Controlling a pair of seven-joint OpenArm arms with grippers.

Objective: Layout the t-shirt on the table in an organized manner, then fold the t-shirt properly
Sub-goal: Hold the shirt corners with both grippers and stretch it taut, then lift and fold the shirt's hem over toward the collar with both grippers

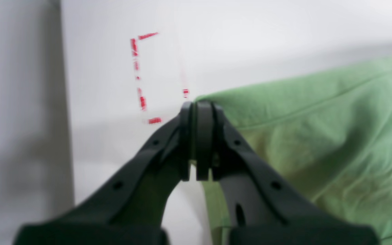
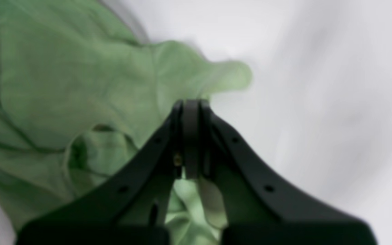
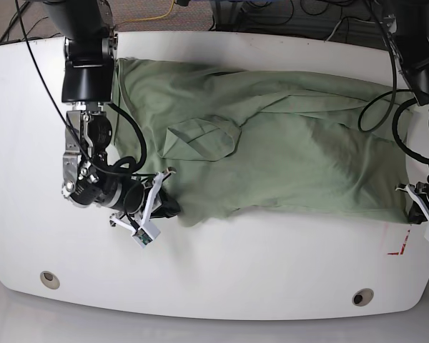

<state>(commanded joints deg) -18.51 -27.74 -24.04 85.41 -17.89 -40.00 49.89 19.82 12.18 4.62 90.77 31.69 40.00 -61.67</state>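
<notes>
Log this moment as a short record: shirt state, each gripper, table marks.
shirt: t-shirt spread across the table, still wrinkled, one sleeve folded onto the body
left gripper: shut on the t-shirt's edge, beside the red tape mark
right gripper: shut on the t-shirt's edge
fold: not yet begun
table marks: two grey grommets along the near edge
</notes>
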